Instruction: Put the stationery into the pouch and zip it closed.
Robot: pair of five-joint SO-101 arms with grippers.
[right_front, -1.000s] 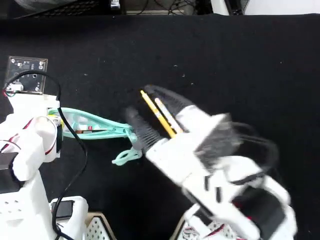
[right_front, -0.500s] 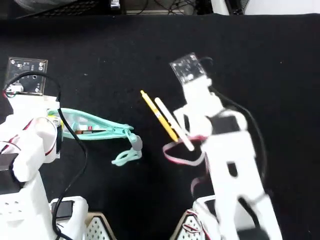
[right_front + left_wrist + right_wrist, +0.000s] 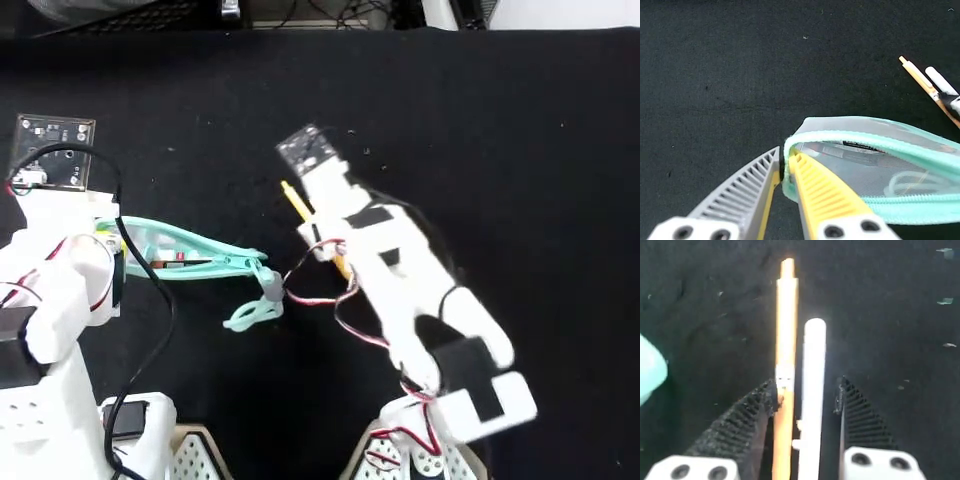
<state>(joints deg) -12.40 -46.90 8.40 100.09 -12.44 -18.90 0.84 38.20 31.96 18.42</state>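
Observation:
A mint-green mesh pouch (image 3: 185, 255) lies at the table's left with its mouth open, and items show inside it (image 3: 875, 162). My left gripper (image 3: 785, 170) is shut on the pouch's rim at one end. A yellow pen (image 3: 786, 325) and a white pen (image 3: 813, 365) lie side by side on the black cloth. My right gripper (image 3: 805, 392) hangs over them, open, one finger (image 3: 747, 422) against the yellow pen and the other beyond the white one. In the high view the right arm (image 3: 350, 235) covers most of both pens; the yellow pen's tip (image 3: 292, 197) pokes out.
The pouch's grey zip pull (image 3: 272, 286) and mint wrist loop (image 3: 252, 313) lie between pouch and pens. A mint corner (image 3: 650, 371) shows close beside my right gripper. The black cloth (image 3: 500, 150) stretches bare to the right and back; the arms' bases stand at the front edge.
The right arm has swung over and come down with its gripper across the two pens. The pens, the pouch and the left arm have stayed put.

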